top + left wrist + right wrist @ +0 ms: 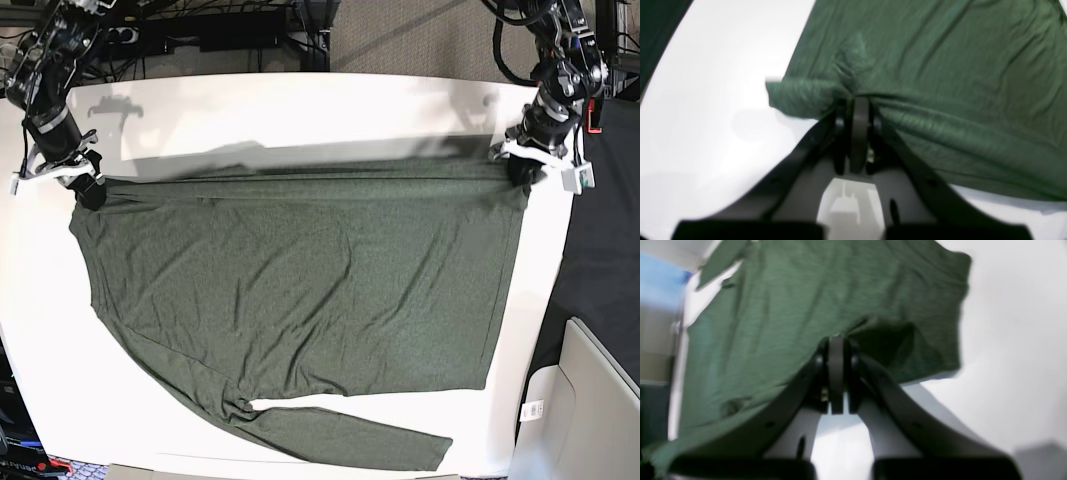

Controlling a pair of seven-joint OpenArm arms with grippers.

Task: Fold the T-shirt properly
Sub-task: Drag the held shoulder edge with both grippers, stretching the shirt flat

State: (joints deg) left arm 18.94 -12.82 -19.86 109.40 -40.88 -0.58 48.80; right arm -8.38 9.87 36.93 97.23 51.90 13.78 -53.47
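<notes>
Both wrist views showed pinches: left gripper (858,100) and right gripper (836,340) each clamped on the shirt (300,290) edge. Only the base view showed it stretched between them, a sleeve (340,435) trailing on the table (300,110).

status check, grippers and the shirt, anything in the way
Left gripper shut on T-shirt edge. Right gripper shut on the opposite corner. Shirt stretched between them over white table, one sleeve trailing. Nothing blocking.
</notes>
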